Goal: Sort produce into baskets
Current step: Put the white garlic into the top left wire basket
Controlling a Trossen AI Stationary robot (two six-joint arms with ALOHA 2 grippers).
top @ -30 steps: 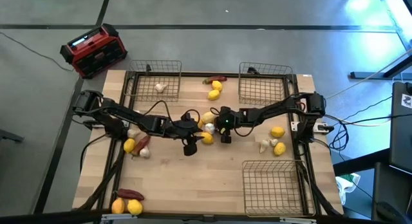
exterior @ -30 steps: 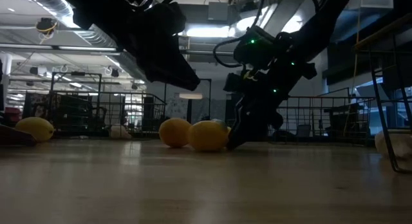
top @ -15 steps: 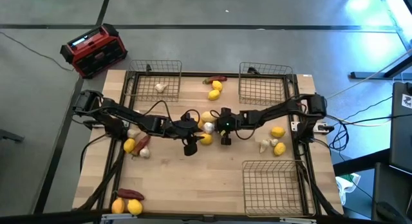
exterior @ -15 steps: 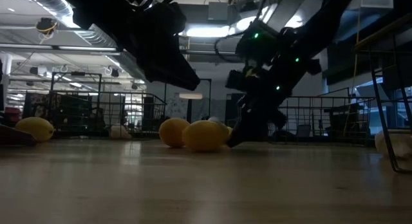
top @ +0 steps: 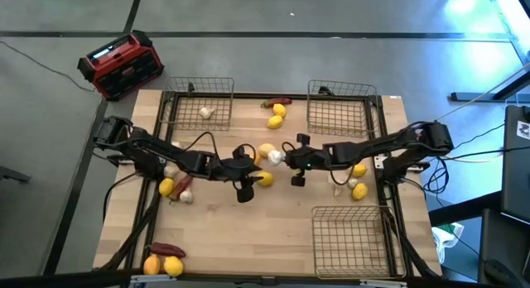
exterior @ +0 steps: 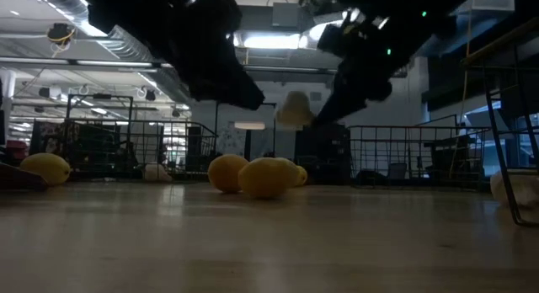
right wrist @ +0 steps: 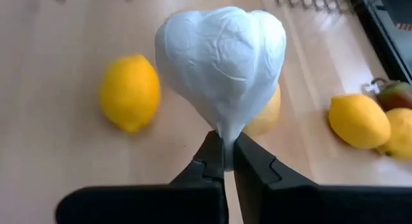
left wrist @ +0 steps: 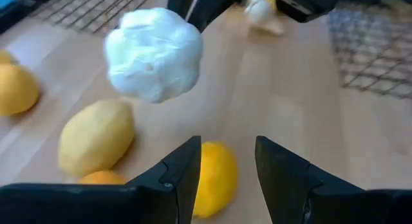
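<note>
Right gripper (right wrist: 224, 161) is pinching the thin stem of a whitish garlic bulb (right wrist: 222, 63), fingers closed tight on it. The bulb (top: 276, 156) is hanging clear of the tabletop (top: 248, 230), above the cluster of lemons (exterior: 265, 177) near the middle; in the low view it is showing in the air (exterior: 294, 109) over them, and from above it is sitting at the tip of the right arm.

Left gripper (left wrist: 225, 163) is hovering just beside, fingers partly apart and holding nothing, with a yellow lemon (left wrist: 212, 176) lying on the wood below the gap.

Baskets: far-left basket (top: 201, 98) is containing one whitish bulb (top: 205, 112); far-right basket (top: 337, 106) and near-right basket (top: 346, 238) are standing on the tabletop's right side.

Other produce is lying scattered: two lemons and a dark red pepper (top: 279, 103) between the two far baskets, lemons and bulbs by the right edge (top: 356, 170), a pepper and fruit by the left edge (top: 180, 187), and more at the near-left corner (top: 164, 256).

A red and black box (top: 120, 64) is sitting on the floor beyond the far-left corner.
</note>
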